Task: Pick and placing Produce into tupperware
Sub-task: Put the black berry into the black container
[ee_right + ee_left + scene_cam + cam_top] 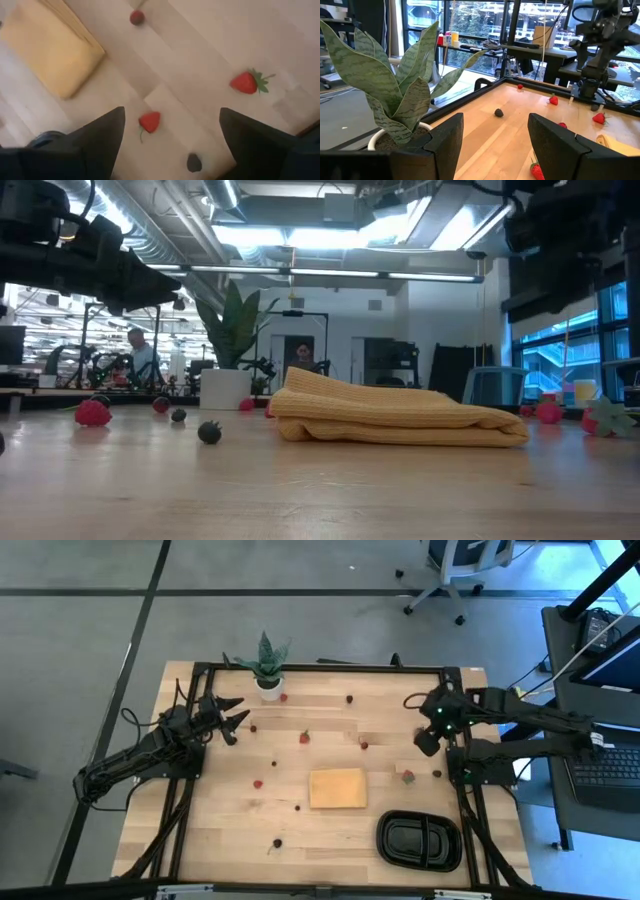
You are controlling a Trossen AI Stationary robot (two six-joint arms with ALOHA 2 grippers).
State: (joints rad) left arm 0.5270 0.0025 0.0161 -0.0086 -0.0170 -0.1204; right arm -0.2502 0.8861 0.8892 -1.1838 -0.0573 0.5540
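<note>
Clearly nothing is packed yet: the tupperware (pixel 420 841) sits bare at the counter's (pixel 220 830) near right corner, while the produce (pixel 304 737) lies scattered well apart across the wood. Above the right side, the right gripper (pixel 428 738) hangs with fingers spread wide, pointing down at a strawberry (pixel 149 121), probably its next pick. Beside the potted plant (pixel 266 664), the left gripper (pixel 232 715) hovers, fingers apart and empty. Between them lies a tan pad (pixel 337 788).

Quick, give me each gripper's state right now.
Left gripper: open, empty, beside the potted plant.
Right gripper: open, empty, above a strawberry on the table.
</note>
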